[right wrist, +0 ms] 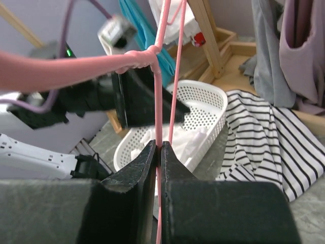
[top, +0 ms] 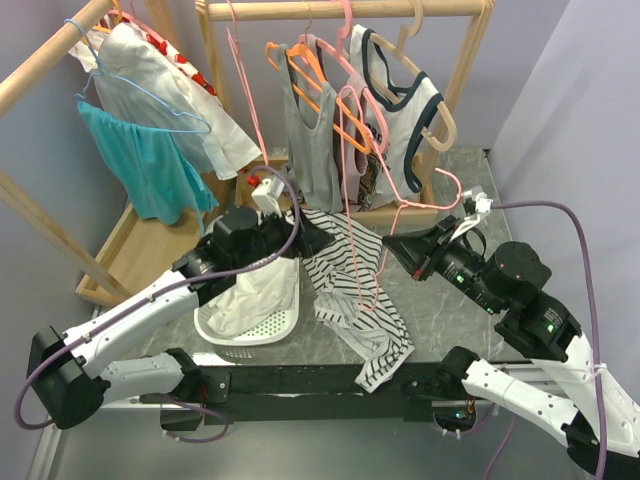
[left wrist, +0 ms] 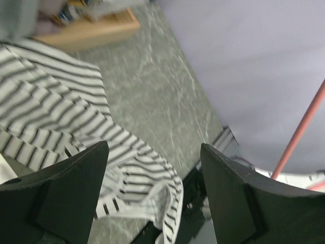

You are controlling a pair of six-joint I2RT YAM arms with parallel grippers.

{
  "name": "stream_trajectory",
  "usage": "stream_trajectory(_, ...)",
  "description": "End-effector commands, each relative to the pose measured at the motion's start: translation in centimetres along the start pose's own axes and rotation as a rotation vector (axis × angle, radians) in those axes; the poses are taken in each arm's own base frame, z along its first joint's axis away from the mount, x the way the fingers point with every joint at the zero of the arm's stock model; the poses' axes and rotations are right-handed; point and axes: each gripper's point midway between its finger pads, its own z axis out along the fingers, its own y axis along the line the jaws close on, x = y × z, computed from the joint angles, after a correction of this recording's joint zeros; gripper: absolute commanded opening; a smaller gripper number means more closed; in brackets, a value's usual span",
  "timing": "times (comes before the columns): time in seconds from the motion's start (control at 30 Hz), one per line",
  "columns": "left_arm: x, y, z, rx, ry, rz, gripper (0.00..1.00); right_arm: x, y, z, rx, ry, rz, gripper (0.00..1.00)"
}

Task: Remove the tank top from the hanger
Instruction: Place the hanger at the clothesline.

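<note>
The black-and-white striped tank top (top: 350,290) lies crumpled on the grey table, one end near the front edge. It also shows in the left wrist view (left wrist: 56,117) and the right wrist view (right wrist: 274,137). My right gripper (top: 392,242) is shut on the thin pink hanger (right wrist: 158,96), which stands upright over the top (top: 378,262). I cannot tell if the wire still passes through the cloth. My left gripper (left wrist: 153,148) is open and empty well above the striped top, beside the hanger (top: 318,236).
A white perforated basket (top: 262,335) holding white cloth sits left of the striped top. Behind it, a wooden rack (top: 330,10) carries a grey tank top (top: 310,140), a navy-trimmed white one (top: 405,110) and several hangers. A second rack at left holds a teal garment (top: 140,160).
</note>
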Motion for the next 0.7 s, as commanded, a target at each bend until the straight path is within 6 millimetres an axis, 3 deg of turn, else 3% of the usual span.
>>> stream_trajectory(0.0,0.2,-4.5,-2.2,0.183,-0.033,-0.020,0.79,-1.7,0.7,1.1,-0.011,-0.030,-0.022,0.06)
stream_trajectory(0.2,-0.7,-7.0,-5.9,0.265,-0.167,0.038,0.89,-1.1,1.0,2.3,-0.037,-0.015,-0.023,0.06)
stream_trajectory(0.23,-0.3,-6.8,-6.4,0.269,-0.173,0.045,0.99,-1.1,1.0,2.4,-0.035,-0.015,-0.024,0.06)
stream_trajectory(0.27,-0.3,-7.1,-6.8,0.284,-0.182,0.053,0.99,-1.0,1.0,2.7,-0.032,-0.009,-0.027,0.06)
stream_trajectory(0.43,2.8,-8.5,-6.9,0.314,-0.111,0.158,0.99,-1.8,1.4,3.4,-0.034,-0.013,-0.026,0.05)
stream_trajectory(0.47,3.2,-8.2,-6.3,0.273,-0.105,0.180,1.00,-1.7,1.2,3.7,-0.021,-0.008,-0.009,0.02)
stream_trajectory(0.5,5.2,-8.7,-6.4,0.266,-0.051,0.242,0.99,-1.9,1.1,3.8,-0.009,-0.014,0.003,0.00)
stream_trajectory(0.53,4.9,-8.7,-5.8,0.204,-0.074,0.267,0.99,-2.0,1.2,3.9,-0.010,-0.015,0.012,0.00)
stream_trajectory(0.57,6.7,-9.8,-6.1,0.216,-0.040,0.301,0.99,-2.0,1.3,4.2,-0.009,-0.014,0.031,0.00)
stream_trajectory(0.6,7.2,-9.9,-6.0,0.191,-0.034,0.334,0.99,-2.2,1.1,4.4,0.007,-0.024,0.048,0.00)
stream_trajectory(0.63,7.4,-8.6,-5.3,0.071,-0.045,0.361,0.99,-2.3,1.2,4.5,0.009,-0.027,0.062,0.00)
stream_trajectory(0.67,8.8,-9.4,-5.7,0.069,-0.024,0.384,1.00,-2.2,1.3,4.8,0.013,-0.019,0.084,0.00)
